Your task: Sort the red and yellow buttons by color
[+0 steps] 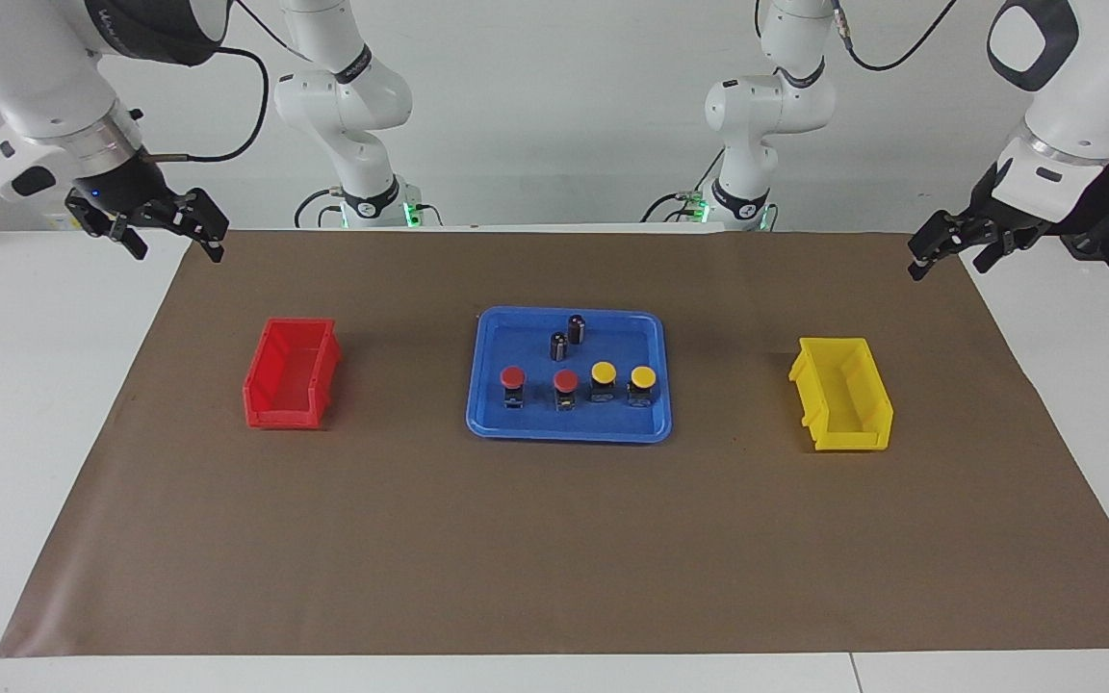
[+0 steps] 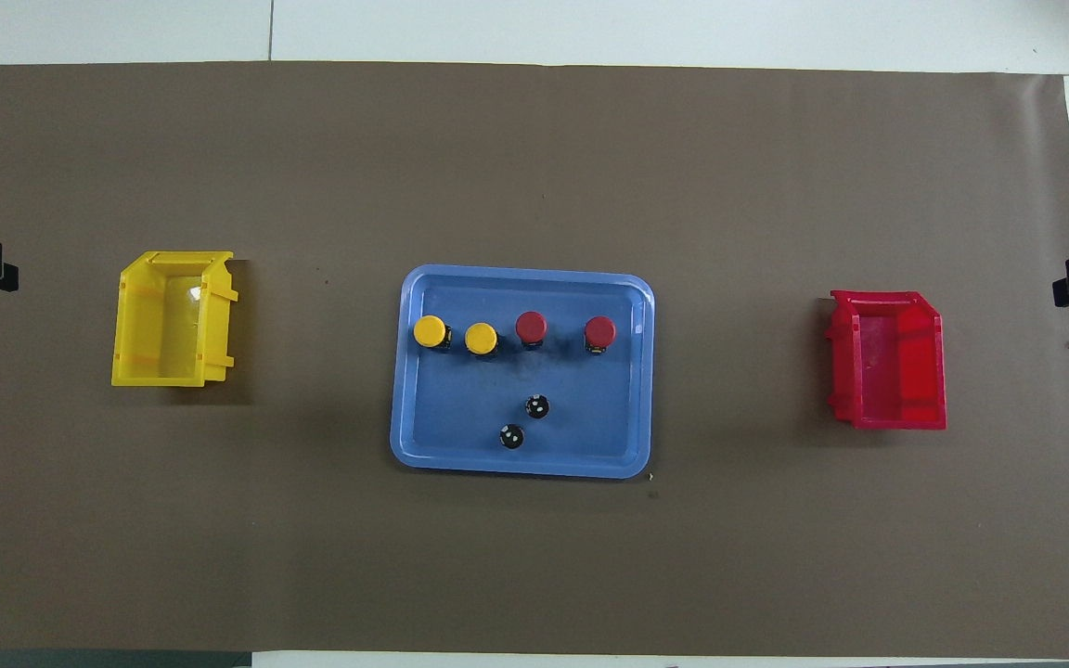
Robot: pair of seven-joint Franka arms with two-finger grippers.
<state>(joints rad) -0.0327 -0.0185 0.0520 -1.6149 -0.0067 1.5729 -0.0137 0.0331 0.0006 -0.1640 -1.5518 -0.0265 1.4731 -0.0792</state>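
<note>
Here, four buttons — two red [image 1: 538, 378], two yellow [image 1: 623, 375] — stood on blue tray [image 1: 516, 423], left claw [image 1: 946, 248] and right claw [image 1: 162, 227] hung wide, empty.

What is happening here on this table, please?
Nothing is being handled yet. Two red buttons and two yellow buttons stand in a row on a blue tray, with two small dark cylinders nearer to the robots. An empty red bin and an empty yellow bin wait at either end. The left hand and right hand hang open, raised, at the table's ends.
</note>
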